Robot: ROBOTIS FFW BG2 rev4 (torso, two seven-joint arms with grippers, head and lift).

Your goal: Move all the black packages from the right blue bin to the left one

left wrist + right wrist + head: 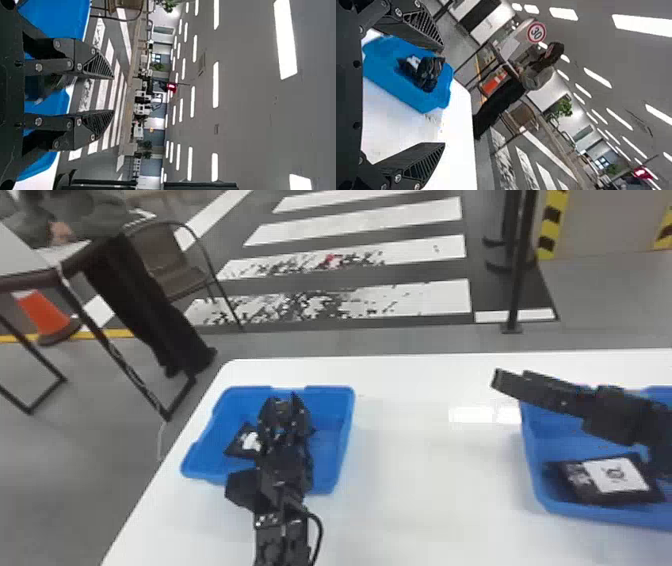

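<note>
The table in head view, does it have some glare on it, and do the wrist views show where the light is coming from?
Head view: a bright glare patch on the table, just left of the right bin; left and right wrist views: bright ceiling lights, probably its source.

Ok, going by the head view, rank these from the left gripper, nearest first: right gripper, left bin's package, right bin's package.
1. Package in the left bin: just left of the gripper.
2. Right gripper: well off to the right.
3. Package in the right bin: farthest right.
</note>
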